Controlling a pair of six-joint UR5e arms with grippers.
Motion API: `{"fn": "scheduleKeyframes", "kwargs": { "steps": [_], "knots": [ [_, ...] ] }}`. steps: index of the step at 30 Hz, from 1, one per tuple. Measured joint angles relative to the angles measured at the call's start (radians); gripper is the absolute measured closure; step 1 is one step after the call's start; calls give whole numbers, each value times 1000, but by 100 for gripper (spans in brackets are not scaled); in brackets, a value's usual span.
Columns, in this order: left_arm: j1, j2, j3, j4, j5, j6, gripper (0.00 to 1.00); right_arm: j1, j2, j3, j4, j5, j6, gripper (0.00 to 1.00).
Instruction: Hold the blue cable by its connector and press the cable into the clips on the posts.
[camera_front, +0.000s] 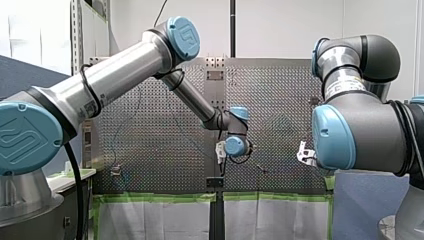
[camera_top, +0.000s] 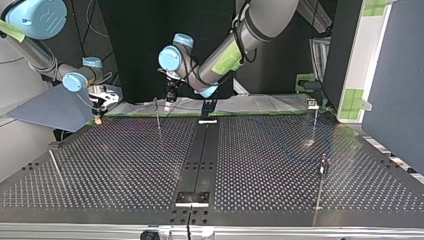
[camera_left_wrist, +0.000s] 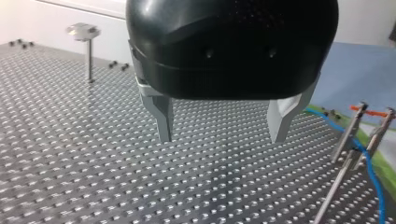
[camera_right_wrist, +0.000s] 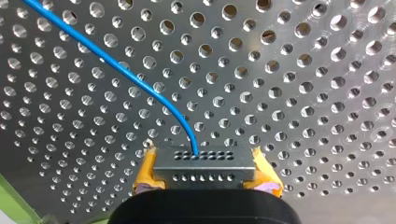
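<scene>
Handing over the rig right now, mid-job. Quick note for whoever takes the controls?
Right end effector: shut on the connector, blue cable trailing out over the table.
Left end effector: open, empty, above the table.
The cable passes a clip post beside the left end effector; whether it is seated, I cannot tell.
Done: connector grasped.
Left to do: pressing the cable in.

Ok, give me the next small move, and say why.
Probably shift my left jaws sideways until they straddle the blue cable by the nearest post. My right jaws are shut on the connector, so that end is held, while the open left jaws hang over table, beside the cable.
</scene>
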Motion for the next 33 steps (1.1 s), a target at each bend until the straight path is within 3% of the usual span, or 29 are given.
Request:
{"fn": "scheduleKeyframes", "kwargs": {
  "steps": [7,17,33],
  "knots": [
    [0,60,-60,-26,19,-33,0,4,0,0,1,0,0,100],
    [-5,153,-153,-64,20,-29,0,8,0,0,0,0,0,100],
    [-7,305,-306,-68,2,-33,0,11,0,0,1,-1,2,100]
  ]
}}
